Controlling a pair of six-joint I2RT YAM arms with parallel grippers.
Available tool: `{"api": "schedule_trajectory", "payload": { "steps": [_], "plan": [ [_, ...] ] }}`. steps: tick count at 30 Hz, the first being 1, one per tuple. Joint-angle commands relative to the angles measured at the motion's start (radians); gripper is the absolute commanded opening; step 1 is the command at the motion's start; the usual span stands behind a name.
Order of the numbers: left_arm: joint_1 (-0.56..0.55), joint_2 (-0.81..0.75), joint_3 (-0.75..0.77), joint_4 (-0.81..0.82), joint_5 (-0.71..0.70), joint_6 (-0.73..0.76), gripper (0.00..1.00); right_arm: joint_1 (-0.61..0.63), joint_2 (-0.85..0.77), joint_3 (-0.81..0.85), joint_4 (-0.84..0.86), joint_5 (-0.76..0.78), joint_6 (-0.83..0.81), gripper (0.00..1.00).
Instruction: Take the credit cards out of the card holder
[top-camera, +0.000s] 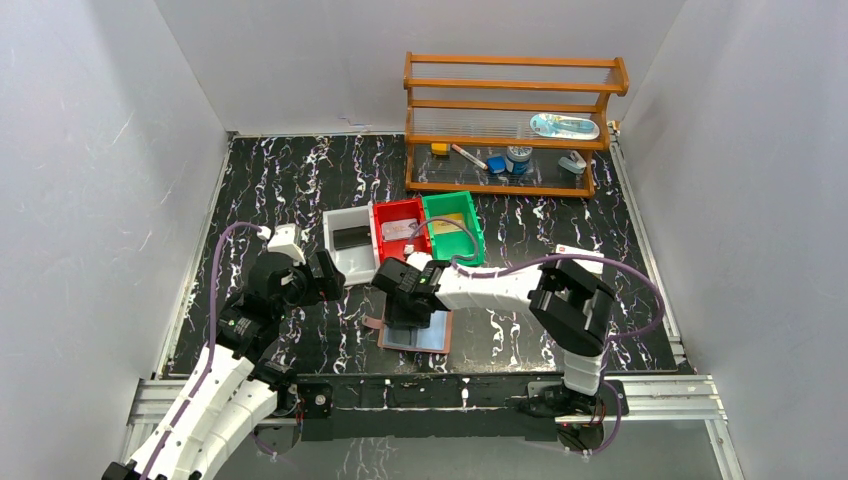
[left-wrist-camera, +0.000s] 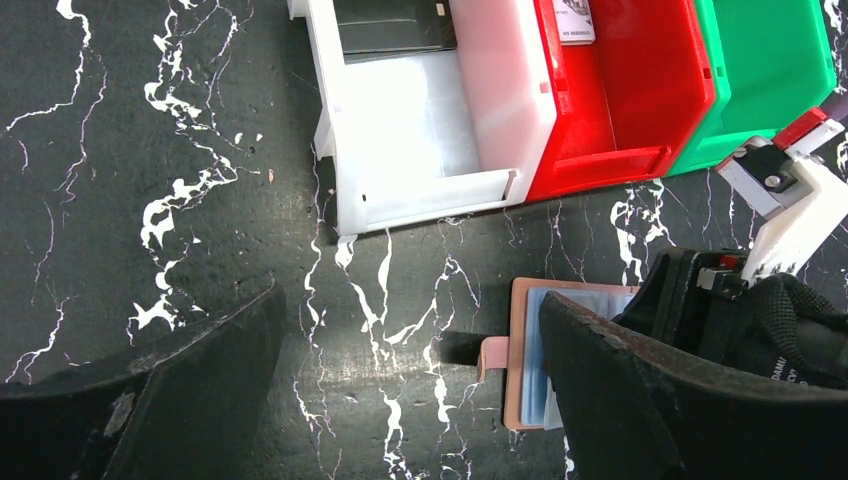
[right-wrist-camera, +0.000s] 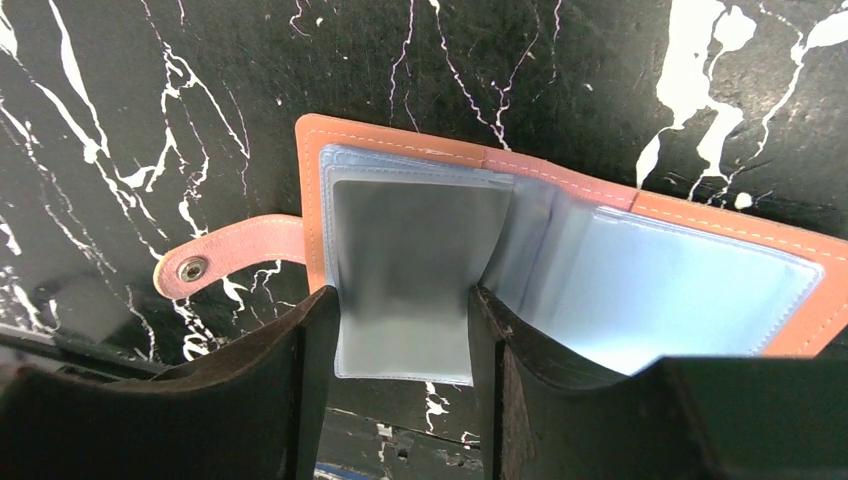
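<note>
A white plastic bin (top-camera: 355, 263), a red bin (top-camera: 394, 210) and a green bin (top-camera: 474, 236) stand in a row just beyond the right gripper (right-wrist-camera: 400, 312). Its arm reaches leftward, fingers pointing down on either side of the tab-side clear pocket of the open reddish-brown leather card holder (right-wrist-camera: 680, 290) directly beneath. Whether they pinch it is unclear. The holder's long axis runs across the fingers, with the strap tab (right-wrist-camera: 225, 255) toward the left gripper (left-wrist-camera: 410, 385), which is spread wide and empty.

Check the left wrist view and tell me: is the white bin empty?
No, a dark flat card lies at the far end of the white bin.
</note>
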Motion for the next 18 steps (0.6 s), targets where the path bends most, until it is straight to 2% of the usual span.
{"api": "schedule_trajectory", "payload": {
  "steps": [1, 5, 8, 14, 18],
  "plan": [
    [0.003, 0.002, 0.008, 0.006, 0.025, 0.004, 0.97, -0.018, -0.004, -0.108, 0.09, -0.079, 0.018, 0.55],
    [0.004, 0.005, 0.018, 0.01, 0.115, 0.009, 0.98, -0.037, -0.047, -0.188, 0.2, -0.137, 0.02, 0.55],
    [0.005, 0.014, 0.025, 0.017, 0.256, -0.002, 0.96, -0.047, -0.073, -0.235, 0.253, -0.162, 0.023, 0.55],
    [0.004, 0.077, 0.013, 0.061, 0.59, -0.112, 0.83, -0.063, -0.104, -0.334, 0.388, -0.218, 0.052, 0.55],
    [0.004, 0.144, 0.006, 0.055, 0.704, -0.154, 0.71, -0.067, -0.139, -0.339, 0.368, -0.202, 0.058, 0.55]
  ]
}}
